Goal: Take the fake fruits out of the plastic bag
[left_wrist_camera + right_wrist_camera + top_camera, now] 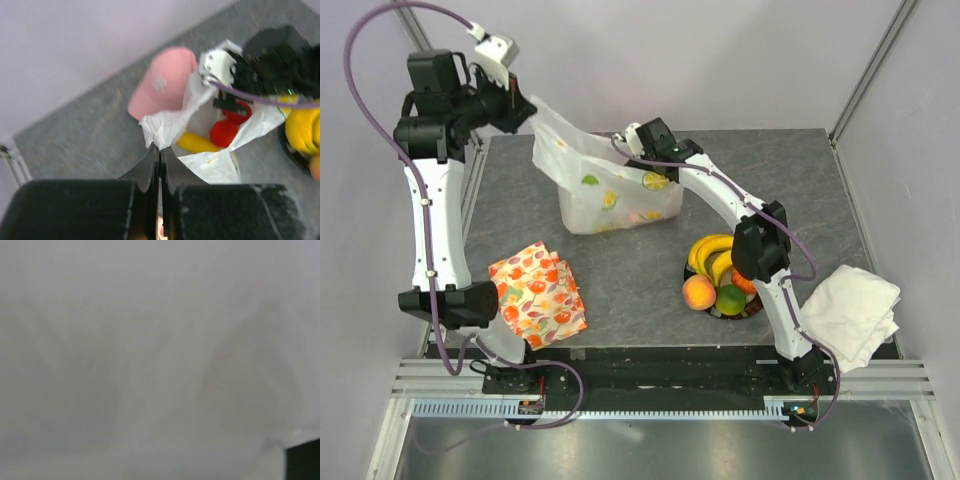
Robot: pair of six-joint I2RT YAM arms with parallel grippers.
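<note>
The white plastic bag (610, 195) stands at the back of the table, and its handle (162, 127) is pulled up to the left. My left gripper (160, 147) is shut on that handle, up at the back left (525, 108). Inside the open bag lie a yellow banana (197, 143) and two red round fruits (224, 132). My right gripper (227, 102) reaches down into the bag's mouth (632, 150). Its fingers are hidden, and the right wrist view shows only blurred white plastic. More fake fruits, bananas (712, 255), a peach (698, 292) and a lime (730, 299), sit in a black bowl (720, 314).
A pink cap (162, 85) lies behind the bag. An orange-flowered cloth (538, 293) lies at the front left. A folded white cloth (855, 310) overhangs the table's right edge. The bowl stands just left of the right arm.
</note>
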